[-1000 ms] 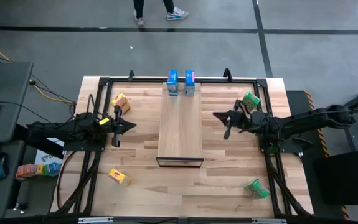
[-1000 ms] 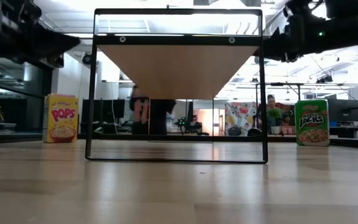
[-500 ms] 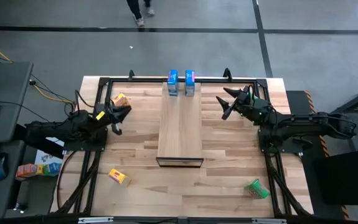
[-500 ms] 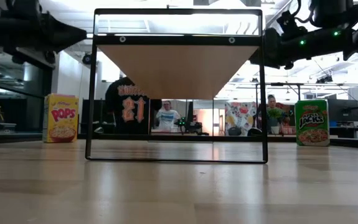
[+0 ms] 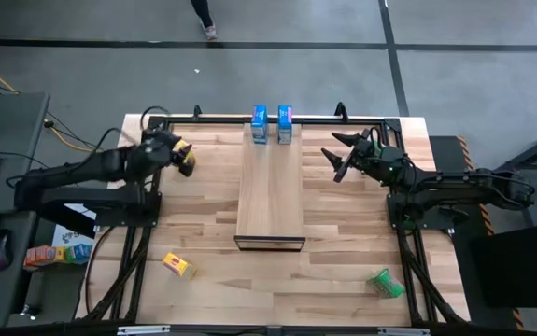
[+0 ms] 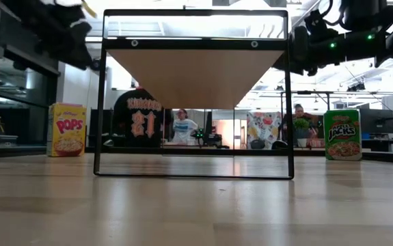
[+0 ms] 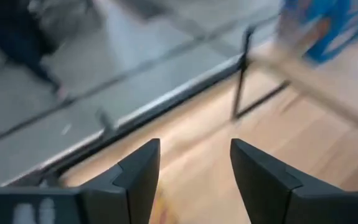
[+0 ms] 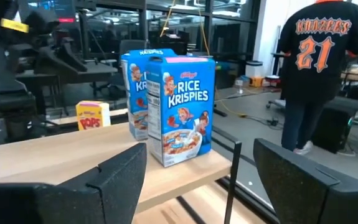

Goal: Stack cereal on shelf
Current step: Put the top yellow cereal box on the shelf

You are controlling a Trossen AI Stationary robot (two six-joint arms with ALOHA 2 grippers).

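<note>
The shelf (image 5: 270, 191) is a pale board raised on a black frame in mid-table. Two blue cereal boxes (image 5: 260, 124) (image 5: 285, 124) stand upright on its far end and also show in the right wrist view (image 8: 180, 111). One yellow box (image 5: 184, 157) stands on the table at the far left. My left gripper (image 5: 165, 147) hovers open just left of it and above it. A second yellow box (image 5: 178, 266) lies near left and a green box (image 5: 385, 283) near right. Another green box (image 6: 342, 134) stands at the far right. My right gripper (image 5: 339, 155) is open, raised at shelf height, pointing at the blue boxes.
A black tube frame (image 5: 156, 126) runs round the tabletop and carries the shelf on thin uprights (image 6: 290, 102). Bare striped tabletop lies on both sides of the shelf. People stand and walk in the room beyond the far edge (image 8: 319, 68).
My left gripper has swung from beside the shelf toward the table's far left and risen, ending over the far yellow box. My right gripper went toward the far edge, turned toward the blue boxes and opened, then stayed put. The boxes have kept their places.
</note>
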